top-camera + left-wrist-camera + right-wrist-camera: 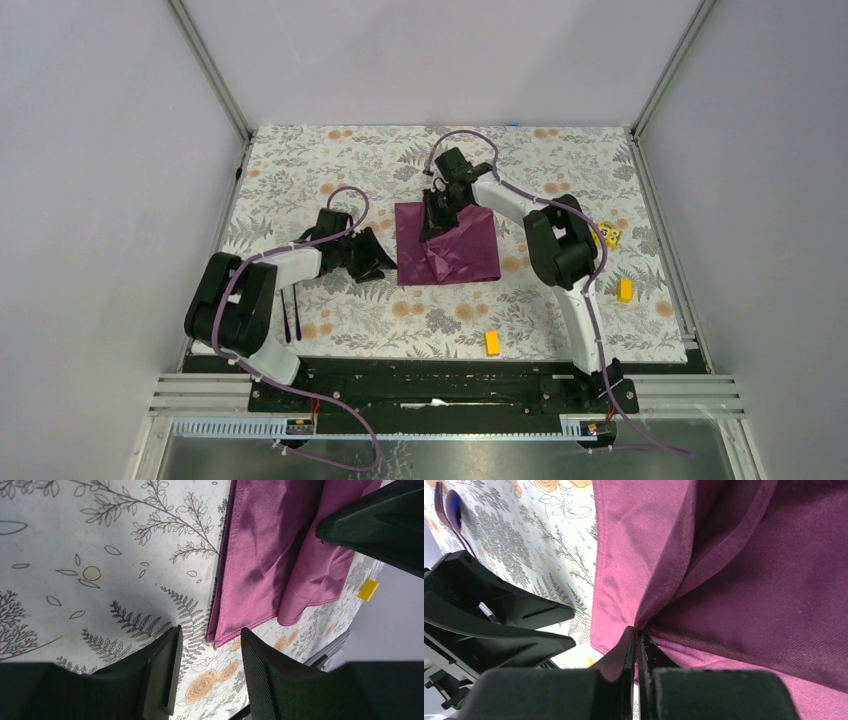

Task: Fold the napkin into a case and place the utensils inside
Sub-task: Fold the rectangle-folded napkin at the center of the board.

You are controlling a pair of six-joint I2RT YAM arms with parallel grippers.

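right gripper [637, 639] pinches napkin [749, 580]; left gripper [210, 637] gapes

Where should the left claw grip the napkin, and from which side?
Probably the napkin's near left corner, from the left along the table: it lies flat and free just ahead of the open left claw; the right claw pinches a fold farther back.

Bright, even light; soft shadows.
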